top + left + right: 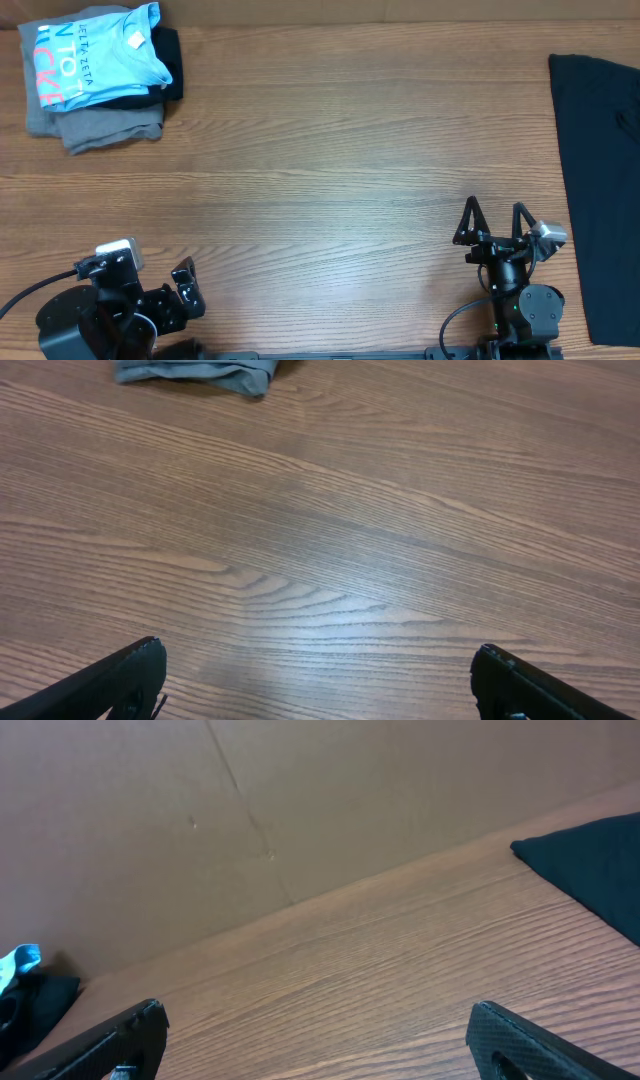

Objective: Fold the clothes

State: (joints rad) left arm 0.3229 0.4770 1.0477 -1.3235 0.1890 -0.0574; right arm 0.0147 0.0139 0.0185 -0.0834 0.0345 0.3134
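Wooden table: light blue T-shirt folded atop grey garment and black garment, far-left corner. Dark garment flat, right edge. Left gripper, right gripper: fingers spread wide, empty.

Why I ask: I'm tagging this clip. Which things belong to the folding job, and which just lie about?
Job: blue T-shirt, grey garment and black garment, stacked folded at far left; dark garment laid out at the right.
Not the job: table, cardboard wall.
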